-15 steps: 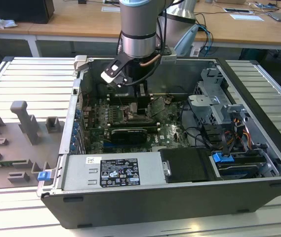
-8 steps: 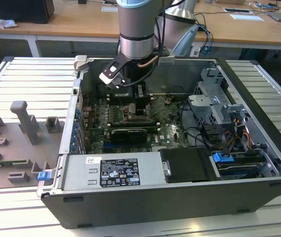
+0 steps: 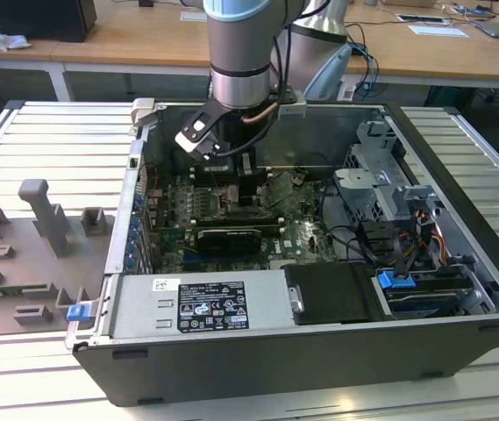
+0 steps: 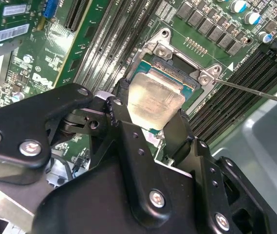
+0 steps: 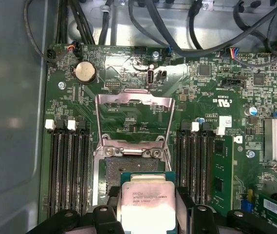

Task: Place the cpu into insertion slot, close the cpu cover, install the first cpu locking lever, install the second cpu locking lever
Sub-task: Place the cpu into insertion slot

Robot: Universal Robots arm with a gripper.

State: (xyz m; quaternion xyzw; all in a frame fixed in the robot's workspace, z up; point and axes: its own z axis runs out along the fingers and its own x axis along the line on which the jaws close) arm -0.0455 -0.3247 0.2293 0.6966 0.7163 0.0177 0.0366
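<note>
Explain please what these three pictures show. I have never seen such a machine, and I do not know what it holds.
A grey robot arm reaches down into an open computer case on a metal table; the exterior view is taken by a camera standing off the arm. Both wrist views come from cameras riding on the arm, looking down at the green circuit board. The black gripper is shut on the cpu, a thin silvery square, right over the insertion slot. The cpu cover stands swung open beyond the slot.
</note>
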